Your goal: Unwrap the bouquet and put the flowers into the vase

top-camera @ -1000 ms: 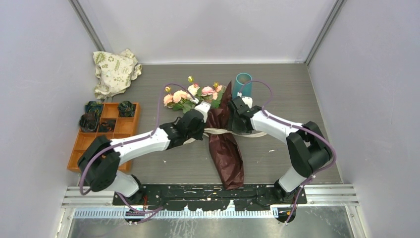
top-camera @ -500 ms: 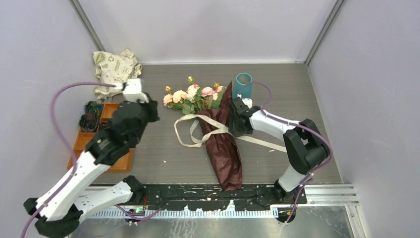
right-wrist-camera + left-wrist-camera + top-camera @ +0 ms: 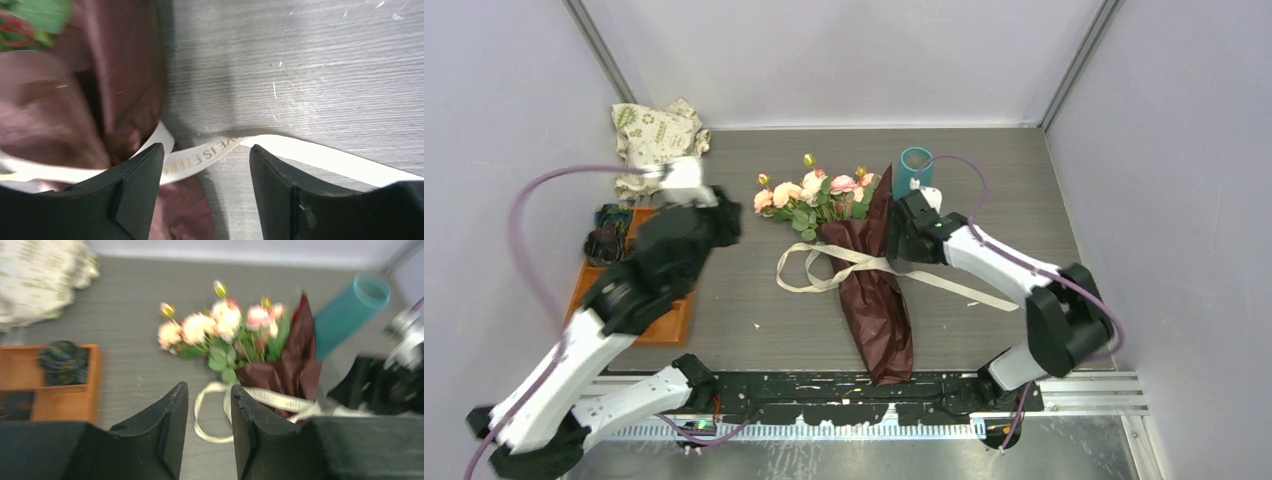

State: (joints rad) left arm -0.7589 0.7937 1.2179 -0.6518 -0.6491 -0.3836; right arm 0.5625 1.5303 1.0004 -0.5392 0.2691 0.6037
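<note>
The bouquet (image 3: pixel 864 255) lies mid-table, its pink, peach and cream flowers (image 3: pixel 812 195) toward the back and its dark red paper (image 3: pixel 882 320) pointing at the arms. Its cream ribbon (image 3: pixel 809 272) lies loose in loops on the left, with a tail running right. The teal vase (image 3: pixel 914 170) stands just behind the bouquet's right side. My left gripper (image 3: pixel 724 222) hangs raised to the left of the flowers; in its wrist view the left gripper (image 3: pixel 209 387) is open and holds nothing. My right gripper (image 3: pixel 207 147) is open, low over the ribbon (image 3: pixel 215 150) beside the paper (image 3: pixel 75 100).
An orange compartment tray (image 3: pixel 669 322) with dark rosettes sits at the left, partly under my left arm. A white cloth bag with green print (image 3: pixel 656 140) lies at the back left corner. Grey walls close the table at the back and sides.
My left arm swung from the bouquet's middle up and to the left, drawing the ribbon out into loose loops, and its jaws have parted. The right gripper stays at the paper and has shifted slightly.
</note>
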